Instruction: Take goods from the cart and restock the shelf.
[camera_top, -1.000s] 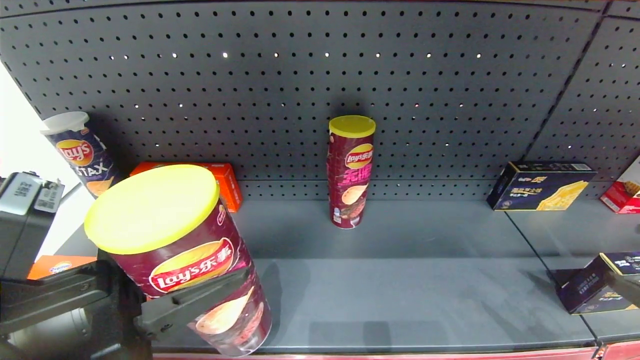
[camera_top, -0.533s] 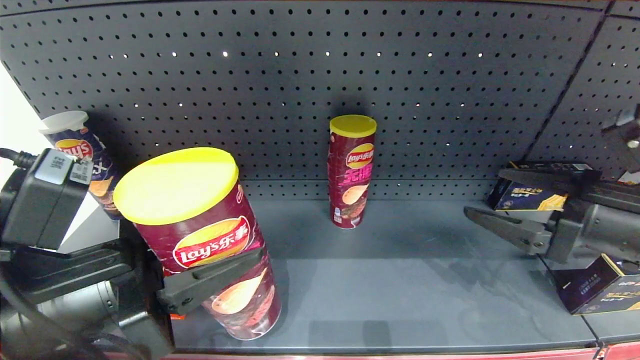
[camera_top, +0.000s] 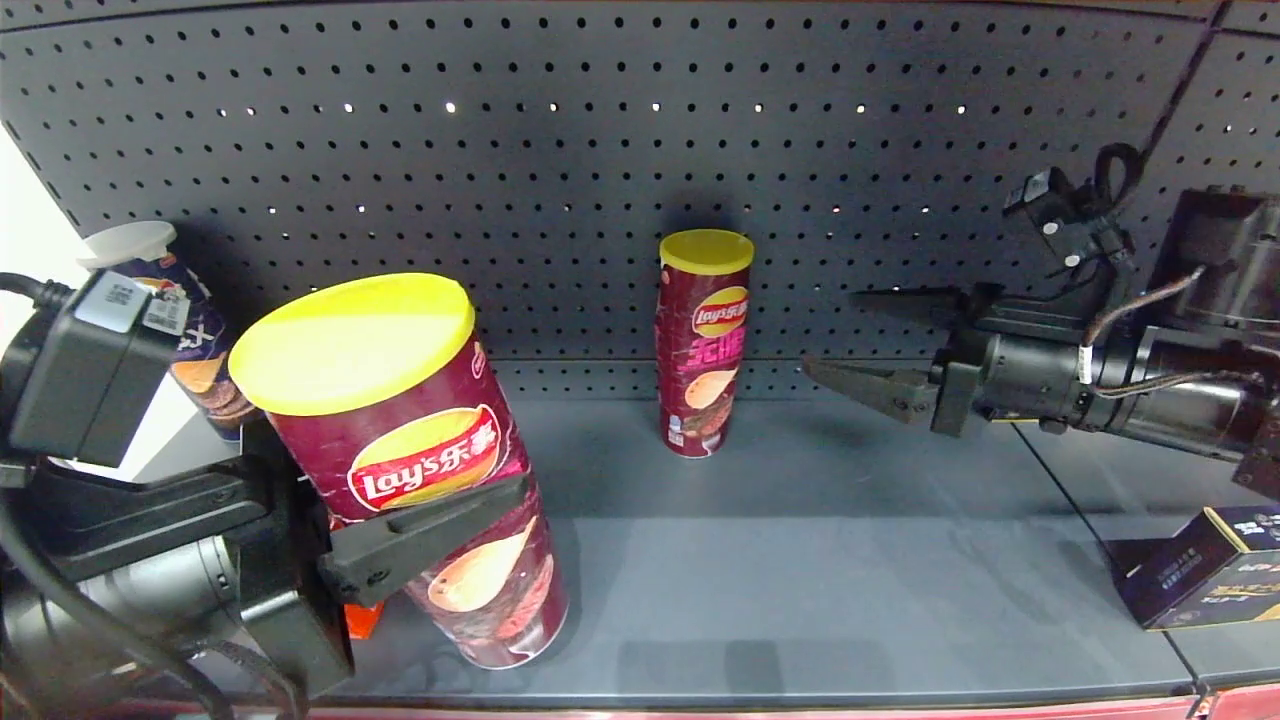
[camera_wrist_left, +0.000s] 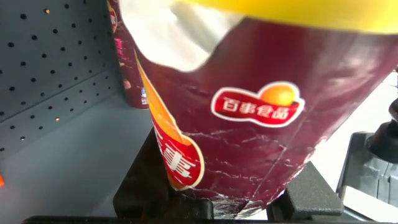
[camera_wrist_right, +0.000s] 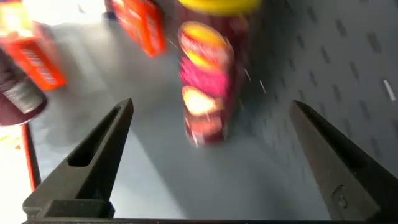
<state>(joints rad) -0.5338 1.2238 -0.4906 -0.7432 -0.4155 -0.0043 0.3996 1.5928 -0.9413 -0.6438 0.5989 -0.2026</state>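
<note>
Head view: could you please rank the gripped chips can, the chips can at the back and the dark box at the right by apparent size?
1. Gripped chips can: largest, but nearest the camera.
2. Chips can at the back.
3. Dark box, cut off at the edge, so unsure.

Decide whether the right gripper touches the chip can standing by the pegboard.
Apart. The head view shows bare pegboard between the open right gripper and the rear chip can.

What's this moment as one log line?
left jaws: shut on near chip can, tilted at shelf front | right jaws: open, facing far chip can
</note>
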